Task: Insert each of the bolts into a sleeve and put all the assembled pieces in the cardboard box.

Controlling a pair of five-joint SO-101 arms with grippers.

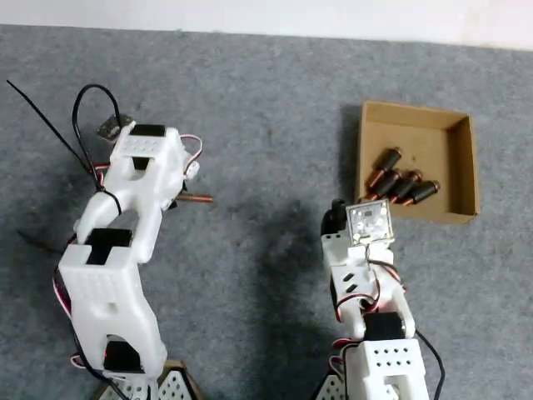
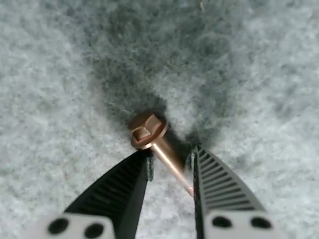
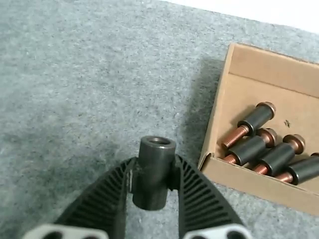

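My left gripper [image 2: 170, 158] is part open around a copper bolt [image 2: 149, 132], down on the carpet with its hex head pointing away from the fingers. In the high view the bolt [image 1: 197, 197] sticks out sideways from the left arm toward the middle of the table. My right gripper [image 3: 152, 172] is shut on a black sleeve [image 3: 157, 149], whose open bore faces outward. It sits just off the near left corner of the cardboard box [image 1: 416, 112]. Several assembled pieces [image 1: 401, 182] lie side by side in the box [image 3: 219, 109], black sleeves on copper bolts [image 3: 264, 149].
Grey carpet [image 1: 266, 108] covers the table, with open room between the two arms. A black cable [image 1: 50, 125] loops behind the left arm. The white wall edge runs along the far side.
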